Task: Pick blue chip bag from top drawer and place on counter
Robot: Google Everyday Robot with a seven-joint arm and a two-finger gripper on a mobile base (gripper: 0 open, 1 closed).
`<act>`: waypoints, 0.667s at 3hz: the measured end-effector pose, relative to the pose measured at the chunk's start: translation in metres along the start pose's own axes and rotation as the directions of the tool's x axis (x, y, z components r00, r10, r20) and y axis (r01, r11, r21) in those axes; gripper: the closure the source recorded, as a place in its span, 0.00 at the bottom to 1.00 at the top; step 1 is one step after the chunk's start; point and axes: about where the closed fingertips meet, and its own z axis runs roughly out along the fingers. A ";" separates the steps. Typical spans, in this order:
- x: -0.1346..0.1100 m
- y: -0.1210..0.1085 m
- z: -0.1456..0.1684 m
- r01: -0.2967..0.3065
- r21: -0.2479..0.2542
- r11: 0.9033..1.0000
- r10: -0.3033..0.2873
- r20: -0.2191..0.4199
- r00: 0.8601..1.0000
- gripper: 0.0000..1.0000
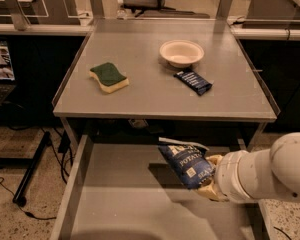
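The blue chip bag [186, 164], dark blue with white lettering and a white sealed top, hangs lifted above the floor of the open top drawer [115, 199], casting a shadow on it. My gripper [209, 176] is shut on the bag's lower right side, at the end of my white arm [270, 176] coming in from the right. The bag sits just below the front edge of the counter [140, 91], right of centre. The fingers are partly hidden behind the bag.
On the counter lie a green and yellow sponge [109, 77] at left, a cream bowl [181, 52] at the back right and a small dark blue snack bar wrapper [192, 81] in front of it. Table legs and cables stand at lower left.
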 end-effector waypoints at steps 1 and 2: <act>-0.003 -0.017 -0.049 0.004 0.069 0.998 -0.005 0.014 1.000 1.00; -0.017 -0.038 -0.085 -0.054 0.123 0.991 0.042 0.096 0.994 1.00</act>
